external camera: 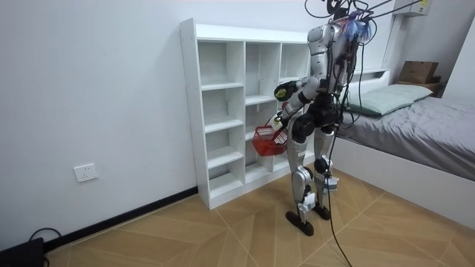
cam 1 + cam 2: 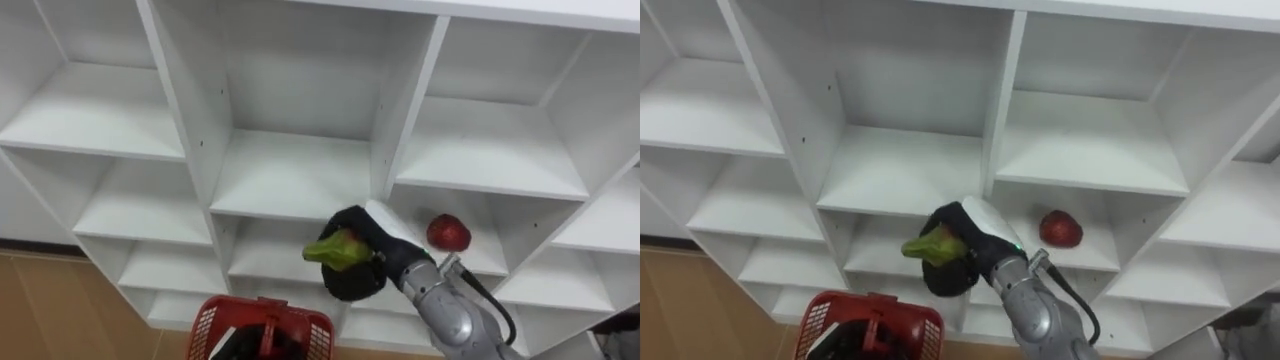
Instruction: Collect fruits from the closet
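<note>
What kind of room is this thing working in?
Probably a bedroom in a home: a bed with grey bedding and a pillow stands near the robot, a white cubby shelf stands against the wall, and the floor is wood. Its right hand grips a green fruit at the shelf.

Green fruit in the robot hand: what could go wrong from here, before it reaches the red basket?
1. The green fruit pokes sideways out of the right robot hand; the hold looks partial and it may slip.
2. It hangs beyond and to the right of the red basket, not over it yet; released here, it could fall outside.
3. The red fruit lies loose on the shelf near the arm; a bump might roll it off.
</note>
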Robot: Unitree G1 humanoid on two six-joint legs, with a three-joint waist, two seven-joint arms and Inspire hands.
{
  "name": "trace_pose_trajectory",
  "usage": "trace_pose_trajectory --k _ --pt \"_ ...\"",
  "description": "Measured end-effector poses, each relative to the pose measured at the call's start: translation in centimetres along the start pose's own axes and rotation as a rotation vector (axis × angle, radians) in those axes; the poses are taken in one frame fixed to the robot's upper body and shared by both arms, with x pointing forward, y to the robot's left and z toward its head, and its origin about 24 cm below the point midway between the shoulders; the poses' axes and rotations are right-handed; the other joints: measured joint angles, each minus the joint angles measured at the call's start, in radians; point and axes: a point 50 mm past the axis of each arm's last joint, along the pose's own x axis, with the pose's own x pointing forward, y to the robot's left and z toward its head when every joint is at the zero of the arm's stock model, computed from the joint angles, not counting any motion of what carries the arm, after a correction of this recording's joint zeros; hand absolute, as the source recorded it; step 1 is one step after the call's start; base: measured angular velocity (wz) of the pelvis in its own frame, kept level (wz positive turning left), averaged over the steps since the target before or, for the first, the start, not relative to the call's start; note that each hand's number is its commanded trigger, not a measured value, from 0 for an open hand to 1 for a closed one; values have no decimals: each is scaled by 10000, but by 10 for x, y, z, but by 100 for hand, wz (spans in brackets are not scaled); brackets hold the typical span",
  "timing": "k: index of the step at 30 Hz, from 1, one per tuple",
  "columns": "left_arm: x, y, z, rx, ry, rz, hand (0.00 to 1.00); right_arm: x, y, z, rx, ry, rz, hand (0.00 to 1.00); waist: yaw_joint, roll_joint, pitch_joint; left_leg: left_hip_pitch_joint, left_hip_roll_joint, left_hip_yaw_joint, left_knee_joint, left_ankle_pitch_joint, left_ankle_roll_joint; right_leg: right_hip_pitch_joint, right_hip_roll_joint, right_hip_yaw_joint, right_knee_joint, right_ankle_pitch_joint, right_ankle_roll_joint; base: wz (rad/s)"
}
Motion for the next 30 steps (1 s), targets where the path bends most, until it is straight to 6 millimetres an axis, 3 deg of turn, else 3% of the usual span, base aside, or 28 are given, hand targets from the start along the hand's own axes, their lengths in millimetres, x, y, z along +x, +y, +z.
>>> trace_pose_trajectory --k 7,10,17,30 --pt "1 1 0 25 55 52 100 -2 7 -15 53 639 270 100 12 -30 -21 -62 1 7 6 -1 -1 -143 1 1 11 -1 -2 0" --pt "3 1 3 56 -13 48 100 -1 17 -30 135 1318 443 100 31 -80 -54 -22 -3 -46 18 0 -1 -86 -5 10 14 -1 -2 0" --pt "4 0 4 -174 -72 -33 100 -10 40 -64 293 2844 1235 100 34 -79 -26 -39 -4 -48 21 -1 -2 -46 -8 6 -1 -4 -1 0" --pt "6 -6 10 18 -244 -346 100 -11 48 -67 194 2990 1561 100 47 -180 -41 -202 -16 -148 27 -1 -4 -32 -7 -100 -135 -9 -3 2"
